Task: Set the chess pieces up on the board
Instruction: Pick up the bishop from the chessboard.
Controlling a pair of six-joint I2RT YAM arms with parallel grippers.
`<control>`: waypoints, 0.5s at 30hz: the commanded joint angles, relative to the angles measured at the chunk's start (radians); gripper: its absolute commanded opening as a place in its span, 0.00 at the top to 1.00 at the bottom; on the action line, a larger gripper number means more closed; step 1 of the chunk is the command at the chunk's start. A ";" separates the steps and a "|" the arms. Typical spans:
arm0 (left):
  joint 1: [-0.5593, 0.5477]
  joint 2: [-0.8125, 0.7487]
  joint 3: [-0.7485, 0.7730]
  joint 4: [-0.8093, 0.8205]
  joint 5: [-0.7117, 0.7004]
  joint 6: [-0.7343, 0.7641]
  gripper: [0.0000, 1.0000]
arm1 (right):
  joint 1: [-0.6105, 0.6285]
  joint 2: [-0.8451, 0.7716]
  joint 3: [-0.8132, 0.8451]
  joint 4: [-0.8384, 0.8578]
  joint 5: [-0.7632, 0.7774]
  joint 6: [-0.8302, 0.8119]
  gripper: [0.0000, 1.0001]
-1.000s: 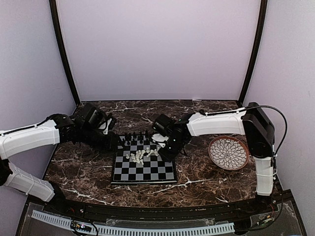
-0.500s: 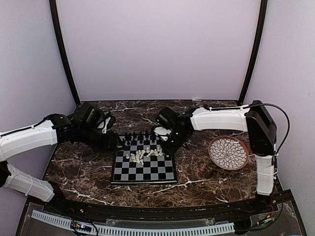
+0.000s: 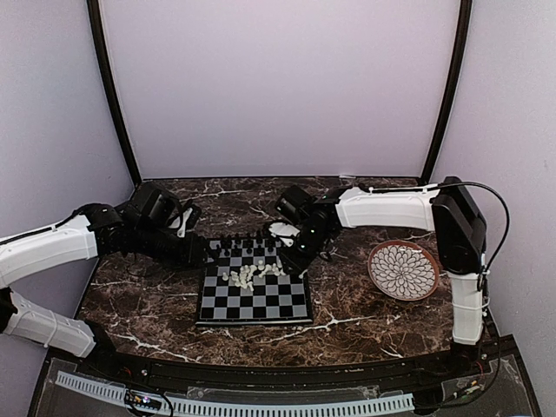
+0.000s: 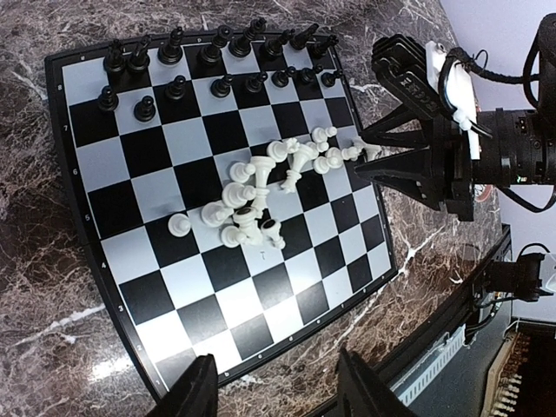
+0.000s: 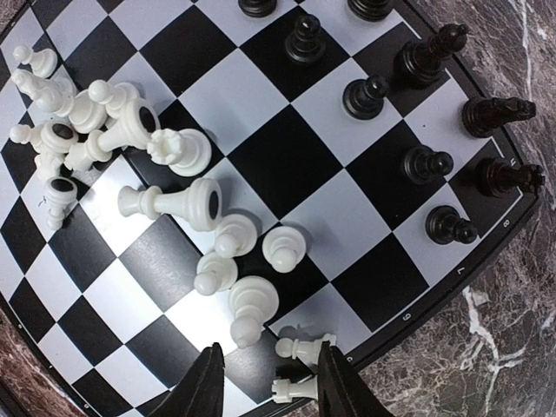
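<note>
Chessboard (image 3: 252, 304) lies flat at the centre of the overhead view on a dark marbled table (image 3: 148, 304). Black chessmen (image 4: 224, 85) stand upright in two rows along the board's upper edge in the left wrist view. White chessmen (image 4: 239, 195) are not ranked: most lie toppled in a loose heap across the middle squares, trailing towards the board's right edge. One lone white pawn (image 4: 178, 224) sits just left of the heap, apart from it.

Left gripper (image 4: 276, 391): fingers well apart at the bottom of its own view, over the board's lower edge; nothing between them, nothing held. In the overhead view it sits at the board's upper left corner.

Right gripper (image 5: 265, 391): fingers apart at the bottom of its own view, over the board's rim. A small fallen pawn (image 5: 291, 388) lies at the rim between the fingertips; it is not clamped, and whether it touches the right-hand finger cannot be told. A second small pawn (image 5: 300, 347) is just above it on the board's edge. In the overhead view this gripper is at the board's upper right corner.

Round petal-patterned plate (image 3: 403, 269) with brown rim rests on the table at right of frame, well apart from the board
</note>
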 commanded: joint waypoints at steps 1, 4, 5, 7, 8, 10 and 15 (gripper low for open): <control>0.000 -0.027 -0.017 -0.010 0.004 -0.004 0.51 | -0.002 -0.026 0.008 0.042 -0.046 0.001 0.62; -0.002 -0.029 -0.020 -0.009 0.004 -0.008 0.51 | -0.001 -0.010 0.029 0.040 -0.046 0.001 0.65; -0.001 -0.031 -0.020 -0.010 0.002 -0.008 0.51 | -0.001 0.000 0.039 0.037 -0.044 0.001 0.66; -0.001 -0.032 -0.020 -0.011 0.003 -0.009 0.51 | -0.001 0.017 0.059 0.029 -0.036 0.004 0.70; -0.002 -0.034 -0.020 -0.010 0.002 -0.009 0.51 | -0.001 0.025 0.067 0.025 -0.033 0.006 0.72; -0.001 -0.036 -0.020 -0.012 0.002 -0.011 0.51 | -0.001 0.039 0.084 0.019 -0.033 0.007 0.76; -0.002 -0.040 -0.027 -0.014 -0.001 -0.014 0.51 | 0.000 0.052 0.099 0.016 -0.040 0.007 0.79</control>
